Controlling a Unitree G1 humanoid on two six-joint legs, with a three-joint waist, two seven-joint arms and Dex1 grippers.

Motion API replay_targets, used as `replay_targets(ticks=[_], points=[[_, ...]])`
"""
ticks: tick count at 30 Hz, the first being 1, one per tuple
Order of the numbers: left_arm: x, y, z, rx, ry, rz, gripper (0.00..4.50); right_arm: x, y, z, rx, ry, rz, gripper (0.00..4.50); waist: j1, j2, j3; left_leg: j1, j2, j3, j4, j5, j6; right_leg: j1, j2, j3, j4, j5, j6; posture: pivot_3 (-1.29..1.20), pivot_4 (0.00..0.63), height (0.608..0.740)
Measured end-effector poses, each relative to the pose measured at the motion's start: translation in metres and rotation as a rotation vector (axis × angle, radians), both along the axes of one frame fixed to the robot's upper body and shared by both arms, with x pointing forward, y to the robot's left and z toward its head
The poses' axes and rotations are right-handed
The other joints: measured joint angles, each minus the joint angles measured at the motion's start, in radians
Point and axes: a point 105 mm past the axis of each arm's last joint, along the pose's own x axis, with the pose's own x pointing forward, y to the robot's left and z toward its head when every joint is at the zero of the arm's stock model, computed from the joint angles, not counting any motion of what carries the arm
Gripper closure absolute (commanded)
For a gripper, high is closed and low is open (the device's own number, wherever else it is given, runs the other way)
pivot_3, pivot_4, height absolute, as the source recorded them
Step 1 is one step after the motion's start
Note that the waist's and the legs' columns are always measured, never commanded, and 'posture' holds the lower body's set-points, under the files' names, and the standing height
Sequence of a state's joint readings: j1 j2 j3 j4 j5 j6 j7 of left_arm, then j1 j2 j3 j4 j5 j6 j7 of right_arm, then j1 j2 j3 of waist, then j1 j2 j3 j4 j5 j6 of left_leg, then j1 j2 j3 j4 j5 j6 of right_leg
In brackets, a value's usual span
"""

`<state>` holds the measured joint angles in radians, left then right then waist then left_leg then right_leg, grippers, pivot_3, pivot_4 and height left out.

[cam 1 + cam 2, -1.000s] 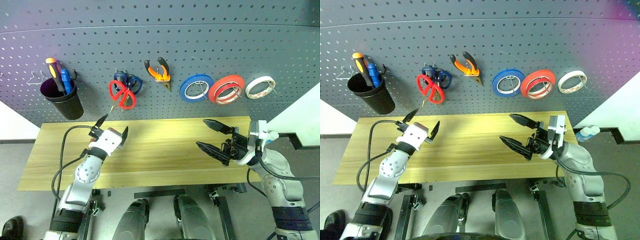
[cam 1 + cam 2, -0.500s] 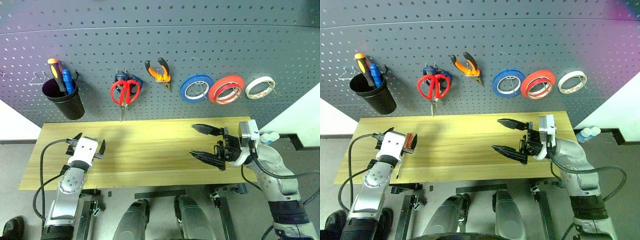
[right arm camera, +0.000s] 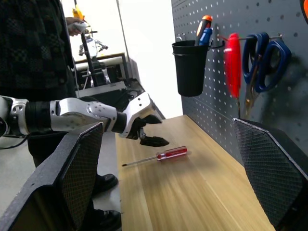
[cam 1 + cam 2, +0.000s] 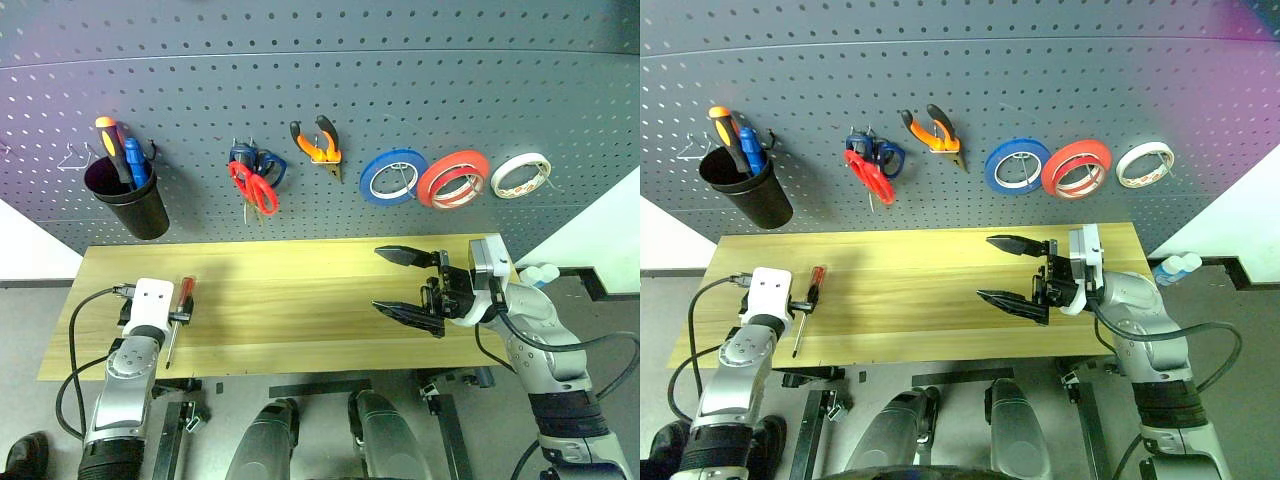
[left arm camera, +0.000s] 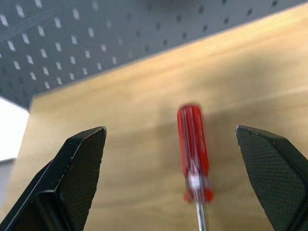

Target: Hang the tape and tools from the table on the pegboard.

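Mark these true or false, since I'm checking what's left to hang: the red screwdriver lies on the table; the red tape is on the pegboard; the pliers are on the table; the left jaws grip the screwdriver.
1. The red screwdriver lies on the table: true.
2. The red tape hangs on the pegboard: true.
3. The pliers lie on the table: false, they hang on the pegboard.
4. The left gripper grips the screwdriver: false, its jaws stand open on either side of the handle.

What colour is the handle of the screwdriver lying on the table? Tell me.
Red, clearest in the left wrist view: screwdriver.
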<state>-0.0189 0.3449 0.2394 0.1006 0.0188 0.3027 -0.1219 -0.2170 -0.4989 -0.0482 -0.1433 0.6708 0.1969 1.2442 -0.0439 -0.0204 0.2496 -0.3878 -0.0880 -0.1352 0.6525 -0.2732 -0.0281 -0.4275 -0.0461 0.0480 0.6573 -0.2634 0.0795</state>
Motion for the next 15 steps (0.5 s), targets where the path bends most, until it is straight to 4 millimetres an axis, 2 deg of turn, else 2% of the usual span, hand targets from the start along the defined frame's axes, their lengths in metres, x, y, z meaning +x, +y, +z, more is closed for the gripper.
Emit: replay_targets(ticks=[3, 8, 15], points=[[0.0, 0.003, -0.016, -0.034, 0.074, 0.027, 0.01, 0.002, -0.001, 0.0, 0.002, 0.004, -0.017, 0.0, 0.0, 0.0, 0.0, 0.0, 0.0, 0.0, 0.0, 0.0, 0.0, 0.0, 0.0, 0.0, 0.0, 0.0, 0.0, -0.09, 0.266, 0.74], [0.015, 0.008, -0.003, -0.061, 0.04, 0.013, 0.01, -0.001, -0.003, -0.002, -0.011, 0.02, -0.043, 0.0, 0.0, -0.001, 0.002, 0.0, 0.0, 0.0, 0.0, 0.0, 0.0, 0.0, 0.0, 0.0, 0.0, 0.0, 0.0, -0.1, 0.319, 0.74], [0.017, 0.008, 0.0, -0.061, 0.031, -0.015, 0.01, -0.007, -0.011, -0.003, -0.013, 0.053, -0.104, 0.0, -0.002, -0.002, 0.025, -0.001, 0.001, 0.0, -0.002, 0.0, 0.0, -0.001, 0.0, 0.001, -0.001, 0.0, 0.0, -0.1, 0.364, 0.74]])
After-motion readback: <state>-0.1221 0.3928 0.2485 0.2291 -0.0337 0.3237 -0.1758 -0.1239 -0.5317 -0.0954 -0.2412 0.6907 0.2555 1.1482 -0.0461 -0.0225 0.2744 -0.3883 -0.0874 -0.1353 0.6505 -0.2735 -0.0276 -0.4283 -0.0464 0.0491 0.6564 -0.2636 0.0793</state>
